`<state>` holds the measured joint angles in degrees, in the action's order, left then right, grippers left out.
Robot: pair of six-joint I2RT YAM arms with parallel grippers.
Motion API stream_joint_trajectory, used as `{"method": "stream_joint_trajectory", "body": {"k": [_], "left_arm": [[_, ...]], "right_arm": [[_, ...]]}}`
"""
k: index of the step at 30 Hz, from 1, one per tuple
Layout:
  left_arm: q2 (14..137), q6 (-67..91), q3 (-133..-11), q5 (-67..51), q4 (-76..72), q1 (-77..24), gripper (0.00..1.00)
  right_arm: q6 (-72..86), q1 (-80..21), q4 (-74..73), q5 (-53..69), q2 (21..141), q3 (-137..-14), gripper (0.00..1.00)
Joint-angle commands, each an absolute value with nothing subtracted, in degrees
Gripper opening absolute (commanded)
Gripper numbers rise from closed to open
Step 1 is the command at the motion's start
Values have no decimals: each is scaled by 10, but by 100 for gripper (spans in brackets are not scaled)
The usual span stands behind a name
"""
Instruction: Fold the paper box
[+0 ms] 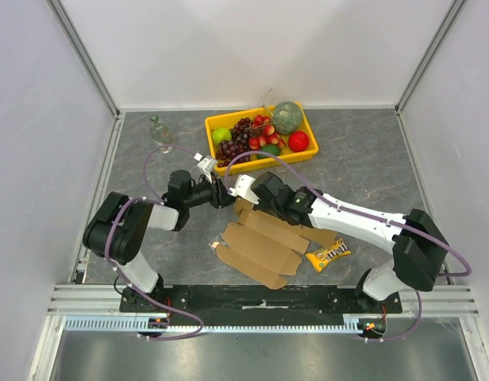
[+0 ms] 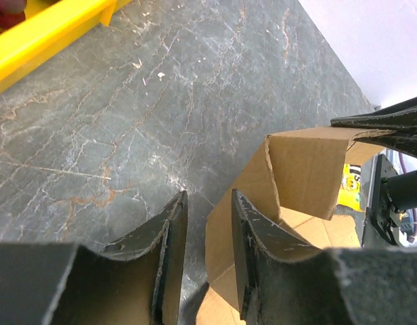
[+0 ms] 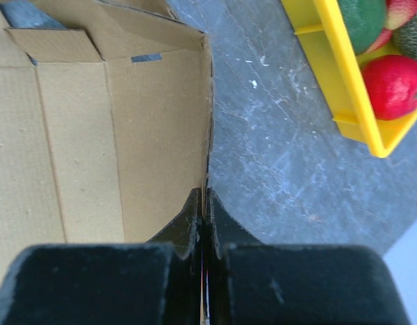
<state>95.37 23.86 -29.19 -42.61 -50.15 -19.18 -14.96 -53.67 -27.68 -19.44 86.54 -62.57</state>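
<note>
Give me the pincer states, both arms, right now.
Left pincer: open; a panel of the paper box sits in the gap, not clamped.
Right pincer: closed on the paper box edge.

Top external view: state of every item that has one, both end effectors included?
paper box: unfolded, mostly flat, one flap lifted
right end effector: shut on the paper box's edge
left end effector: open, cardboard edge in the gap
yellow tray: loaded with fruit
candy packet: lying flat
glass bottle: upright
</note>
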Motion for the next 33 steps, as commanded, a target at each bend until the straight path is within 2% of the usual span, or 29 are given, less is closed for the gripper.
{"method": "stream_joint_trajectory", "body": {"k": [1,13,33], "left_arm": [[967,258,-319,-453,-557,-183,39],[992,260,-309,-485,-613,-171,39],[1062,312,-265,-512,-762,-171,37]], "right_arm": [[-191,-543,-247,-276,867,-646,0],[-258,-574,-120,-309,818,-550,0],[-253,-590,-79,-340,847,-505,0]]}}
